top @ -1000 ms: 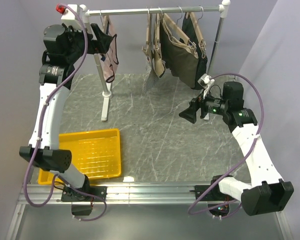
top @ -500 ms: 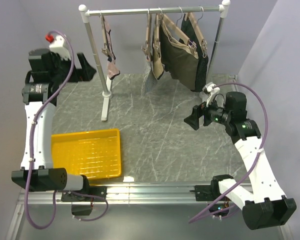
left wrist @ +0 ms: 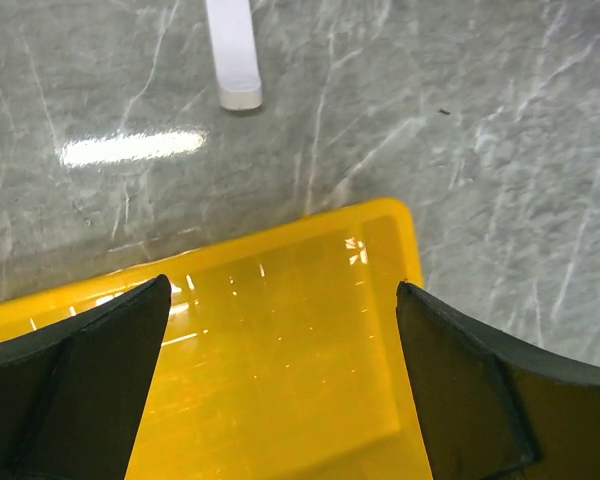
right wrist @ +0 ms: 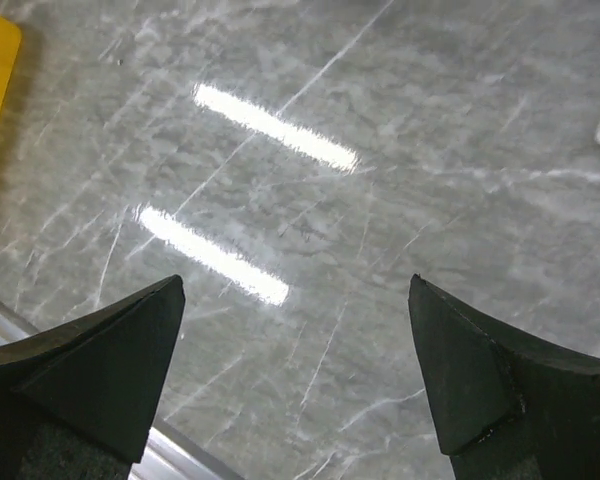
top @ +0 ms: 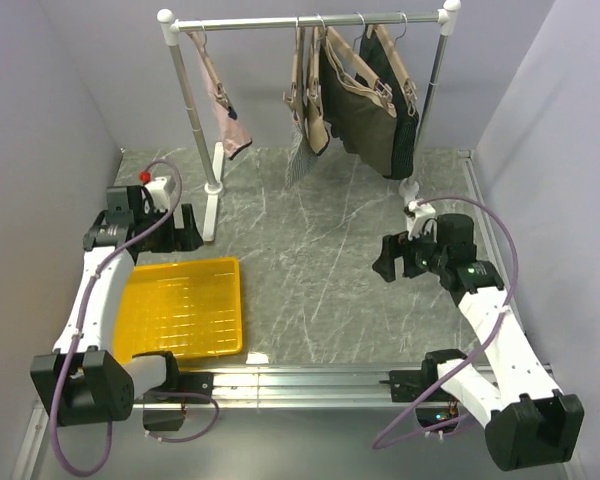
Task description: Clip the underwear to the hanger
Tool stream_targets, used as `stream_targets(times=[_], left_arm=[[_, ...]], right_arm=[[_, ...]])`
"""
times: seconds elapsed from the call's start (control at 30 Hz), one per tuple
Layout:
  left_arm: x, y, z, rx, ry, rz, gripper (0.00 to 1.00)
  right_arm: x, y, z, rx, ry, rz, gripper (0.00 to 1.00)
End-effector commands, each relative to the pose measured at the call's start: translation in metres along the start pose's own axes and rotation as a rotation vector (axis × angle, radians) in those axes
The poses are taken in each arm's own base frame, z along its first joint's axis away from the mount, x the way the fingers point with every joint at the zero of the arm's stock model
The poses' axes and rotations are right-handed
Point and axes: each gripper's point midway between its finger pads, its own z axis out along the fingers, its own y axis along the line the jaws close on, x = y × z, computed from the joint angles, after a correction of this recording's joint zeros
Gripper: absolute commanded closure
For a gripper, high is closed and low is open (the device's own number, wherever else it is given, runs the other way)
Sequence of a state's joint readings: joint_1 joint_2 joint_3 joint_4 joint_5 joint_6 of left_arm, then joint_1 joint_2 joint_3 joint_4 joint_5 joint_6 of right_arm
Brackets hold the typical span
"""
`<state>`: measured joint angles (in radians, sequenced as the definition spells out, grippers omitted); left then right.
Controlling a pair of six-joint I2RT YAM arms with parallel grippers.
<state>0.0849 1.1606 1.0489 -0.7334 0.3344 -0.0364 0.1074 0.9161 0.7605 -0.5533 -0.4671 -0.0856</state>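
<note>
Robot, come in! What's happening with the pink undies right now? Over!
Left gripper open over yellow tray; right gripper open, empty. Underwear hanging from hanger on rail, far from both grippers. Nothing blocking.

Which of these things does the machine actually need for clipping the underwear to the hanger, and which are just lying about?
Part of the job:
pink underwear
tan hanger holding it
left claw, open
right claw, open

Just there:
yellow tray
olive garments
grey mesh garment
clothes rail
</note>
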Motion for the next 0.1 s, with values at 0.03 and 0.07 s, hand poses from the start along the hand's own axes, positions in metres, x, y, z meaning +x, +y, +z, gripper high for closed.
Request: stream_targets(times=[0.03,0.07], left_arm=[[-0.0153,0.0034,-0.0021,-0.021,-0.104,0.038,0.01],[-0.0152,-0.0013,-0.0023,0.003,-0.103,0.039,0.01]], right_arm=[[-0.0318,-0.0053,-0.0078,0.045,-0.122,-0.038,0.0],[-0.0338,-0.005,-0.0087,0.042,-0.125,-0.035,0.0]])
